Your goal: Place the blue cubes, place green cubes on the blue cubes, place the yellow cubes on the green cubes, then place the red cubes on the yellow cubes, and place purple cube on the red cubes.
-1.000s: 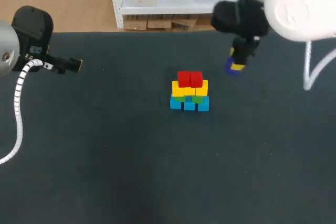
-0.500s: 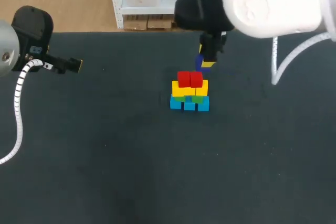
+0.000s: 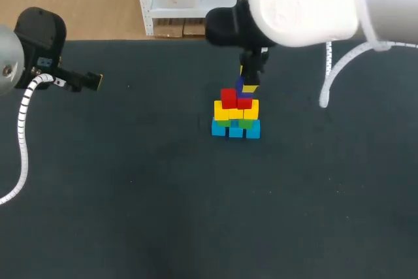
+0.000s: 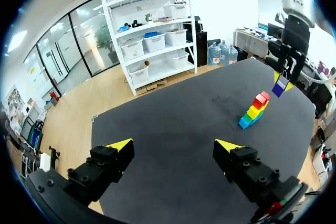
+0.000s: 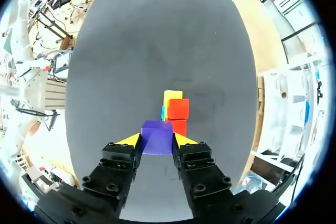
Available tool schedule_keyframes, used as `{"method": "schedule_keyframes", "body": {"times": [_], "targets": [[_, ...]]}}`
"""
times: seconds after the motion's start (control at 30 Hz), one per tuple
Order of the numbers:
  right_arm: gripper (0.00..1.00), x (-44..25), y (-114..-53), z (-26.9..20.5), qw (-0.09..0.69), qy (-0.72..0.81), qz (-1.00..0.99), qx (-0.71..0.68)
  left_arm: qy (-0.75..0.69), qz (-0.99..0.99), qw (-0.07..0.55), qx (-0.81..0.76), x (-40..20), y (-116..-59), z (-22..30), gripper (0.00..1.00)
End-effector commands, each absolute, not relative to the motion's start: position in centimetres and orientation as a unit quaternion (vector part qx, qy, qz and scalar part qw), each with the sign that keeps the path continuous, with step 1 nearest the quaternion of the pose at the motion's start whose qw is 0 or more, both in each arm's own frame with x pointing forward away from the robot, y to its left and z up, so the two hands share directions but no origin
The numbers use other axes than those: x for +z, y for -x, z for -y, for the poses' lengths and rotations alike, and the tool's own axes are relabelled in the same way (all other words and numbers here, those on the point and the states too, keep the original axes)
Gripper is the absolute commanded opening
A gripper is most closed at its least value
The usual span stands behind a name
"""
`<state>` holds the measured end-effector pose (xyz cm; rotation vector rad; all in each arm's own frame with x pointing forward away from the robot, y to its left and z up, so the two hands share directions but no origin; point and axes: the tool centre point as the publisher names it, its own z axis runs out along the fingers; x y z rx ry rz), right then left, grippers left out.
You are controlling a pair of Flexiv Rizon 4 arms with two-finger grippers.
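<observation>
A stack of cubes [image 3: 236, 114] stands mid-table: blue at the bottom, green above, then yellow, with two red cubes [image 3: 236, 98] on top. My right gripper [image 3: 248, 84] hangs just above and slightly behind the red cubes, shut on the purple cube [image 5: 157, 137], which sits between its yellow tips. Seen from the left wrist, the stack [image 4: 254, 111] is far ahead, with the purple cube [image 4: 280, 85] held above it. My left gripper [image 4: 173, 145] is open and holds nothing, at the table's far left [image 3: 96, 82].
The dark table [image 3: 130, 194] bears nothing else. A white cable [image 3: 324, 76] loops down from my right arm beside the stack.
My right arm has carried the purple cube leftward, from right of the stack to just above the red cubes. The left arm has not moved.
</observation>
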<state>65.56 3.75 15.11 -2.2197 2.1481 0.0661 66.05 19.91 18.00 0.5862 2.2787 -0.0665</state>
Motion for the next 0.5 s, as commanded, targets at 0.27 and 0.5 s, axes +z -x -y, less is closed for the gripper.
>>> {"method": "schedule_keyframes", "body": {"times": [0.27, 0.5], "targets": [[0.00, 13.9, -66.7, -4.6, 0.011, 0.716, -0.698, 0.015, -0.231, -0.894, 0.384, -0.028, 18.0, -66.0, -20.0, 1.00], [0.00, 13.2, -67.3, -4.5, 0.006, 0.712, -0.702, 0.011, -0.231, -0.894, 0.384, -0.028, 18.0, -66.0, -20.0, 1.00]]}}
